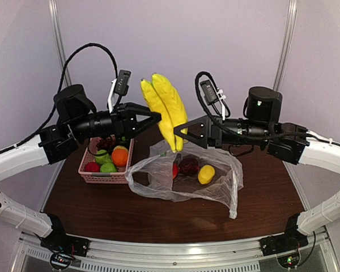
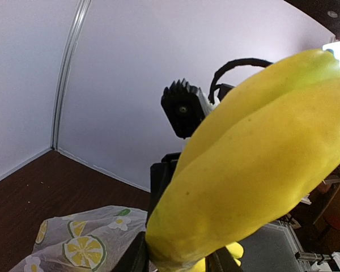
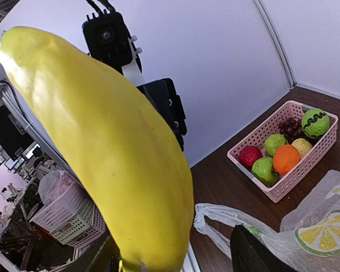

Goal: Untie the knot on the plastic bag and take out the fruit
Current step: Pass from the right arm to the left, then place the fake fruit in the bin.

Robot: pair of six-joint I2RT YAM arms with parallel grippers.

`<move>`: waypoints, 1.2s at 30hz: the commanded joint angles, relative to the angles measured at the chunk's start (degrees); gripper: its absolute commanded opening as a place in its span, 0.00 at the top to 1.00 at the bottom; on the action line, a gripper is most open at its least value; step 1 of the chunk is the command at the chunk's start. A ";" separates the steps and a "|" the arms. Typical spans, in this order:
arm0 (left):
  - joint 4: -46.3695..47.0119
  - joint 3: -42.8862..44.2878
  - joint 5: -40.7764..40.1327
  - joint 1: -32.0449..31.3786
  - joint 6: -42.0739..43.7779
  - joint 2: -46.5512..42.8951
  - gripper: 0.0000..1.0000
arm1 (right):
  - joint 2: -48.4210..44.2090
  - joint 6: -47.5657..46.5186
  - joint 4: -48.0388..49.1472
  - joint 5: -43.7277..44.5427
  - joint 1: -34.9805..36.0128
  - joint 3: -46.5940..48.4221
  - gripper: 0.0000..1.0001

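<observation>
Banana pair (image 1: 164,107), two joined, aloft at frame centre. Right pincer (image 1: 184,135) opening around its lower end. Left pincer (image 1: 154,118) brackets its side; grip closed. Likely light, stiff, smooth: hold low, across the width.

One plastic bag (image 1: 226,187) lies open below, no knot seen. Holds three: dark red fruit (image 1: 188,165), yellow fruit (image 1: 205,174), red fruit (image 1: 174,170).

Pink basket (image 1: 105,178), left: six fruits, one grape bunch.

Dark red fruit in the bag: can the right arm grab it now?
Probably not yet. The right gripper is up in the air with the bananas between its fingers. The dark red fruit lies low in the plastic bag, whose mouth looks open, so otherwise the way seems free.
</observation>
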 commanded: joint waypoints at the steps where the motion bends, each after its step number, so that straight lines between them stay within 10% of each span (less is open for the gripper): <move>1: -7.55 2.74 -6.67 0.07 0.95 -2.06 0.91 | -2.53 -3.79 -4.45 8.20 -0.75 -1.45 0.23; 11: -44.81 9.09 -16.50 22.00 5.52 -2.32 0.93 | -9.63 -9.51 -18.57 23.96 -1.89 -1.04 0.11; 16: -59.90 13.12 -36.06 27.28 12.48 3.63 0.93 | -12.10 -10.07 -20.88 27.82 -1.89 -2.03 0.11; 25: -63.84 17.13 -55.14 32.05 17.06 16.95 0.93 | -13.19 -9.96 -20.67 28.50 -1.89 -3.19 0.10; 36: -66.83 26.50 -60.16 34.82 19.97 33.17 0.92 | -13.40 -9.49 -20.46 29.09 -1.89 -4.34 0.10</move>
